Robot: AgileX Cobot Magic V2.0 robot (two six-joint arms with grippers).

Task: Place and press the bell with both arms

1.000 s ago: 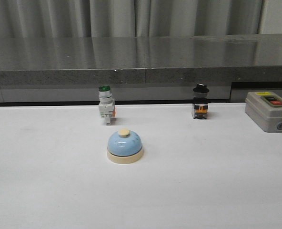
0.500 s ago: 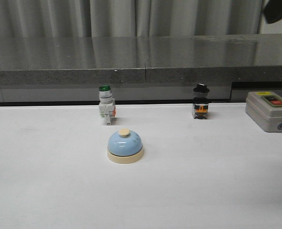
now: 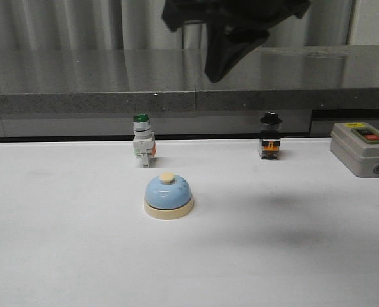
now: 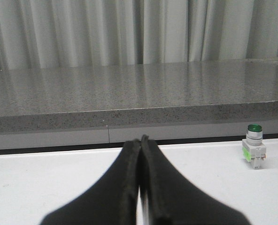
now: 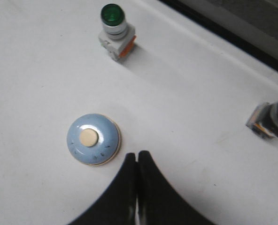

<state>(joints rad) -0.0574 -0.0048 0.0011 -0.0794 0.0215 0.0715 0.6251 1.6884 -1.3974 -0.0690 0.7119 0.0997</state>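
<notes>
I see one light-blue dome bell [image 5: 93,139] upright, cream button up, well below the right fingers [image 5: 137,161]; both pairs of fingers [image 4: 140,149] closed, empty.

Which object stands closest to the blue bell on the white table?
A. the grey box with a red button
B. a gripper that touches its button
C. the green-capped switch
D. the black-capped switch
C: the green-capped switch stands just behind the bell, while the black-capped switch and the grey box are farther right.
</notes>
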